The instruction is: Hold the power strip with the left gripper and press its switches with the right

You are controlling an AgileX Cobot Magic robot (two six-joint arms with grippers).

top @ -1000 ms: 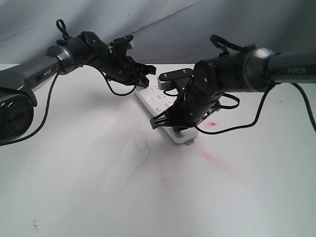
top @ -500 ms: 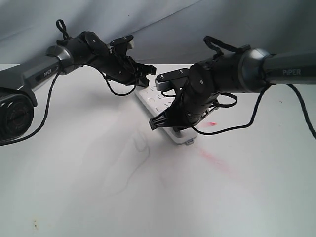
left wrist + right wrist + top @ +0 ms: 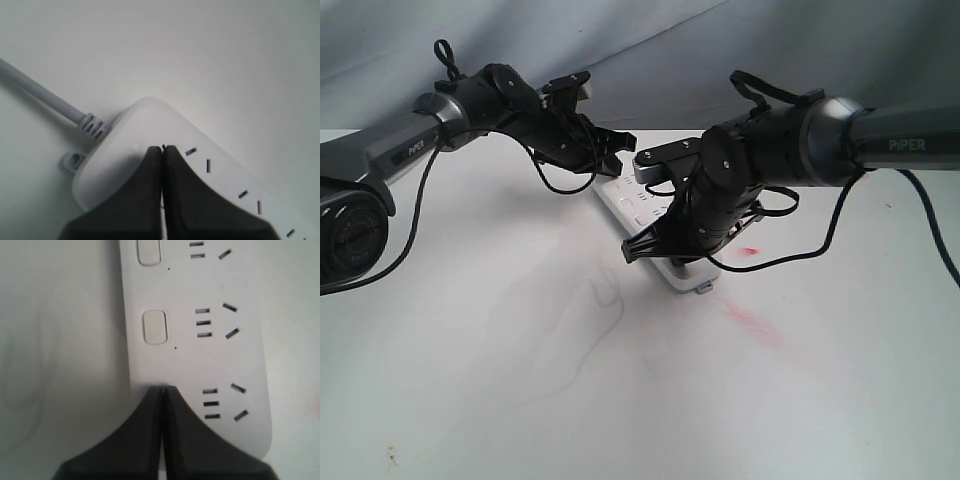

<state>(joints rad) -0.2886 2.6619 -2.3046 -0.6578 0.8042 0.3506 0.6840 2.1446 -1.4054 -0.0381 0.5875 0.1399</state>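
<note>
The white power strip [image 3: 632, 205] lies slanted on the table between both arms. My left gripper [image 3: 610, 160] is shut, and its joined fingertips [image 3: 162, 148] rest on top of the strip's cord end [image 3: 150, 125], beside the grey cord [image 3: 40, 92] and the small tab [image 3: 74, 160]. My right gripper [image 3: 638, 246] is also shut. Its tips [image 3: 162, 388] press down on the strip [image 3: 240, 355] at the button side of the last socket group, hiding any button there. Two white switches [image 3: 154, 326] [image 3: 149, 251] show beyond the tips, untouched.
The white table [image 3: 520, 380] carries a red smear [image 3: 752, 322] to the right of the strip's near end. A grey cloth backdrop [image 3: 650, 50] hangs behind. A black cable [image 3: 800, 255] loops from the right arm down near the table.
The right arm has barely moved over the strip's near end during the last second. The left arm and the strip have stayed still.
</note>
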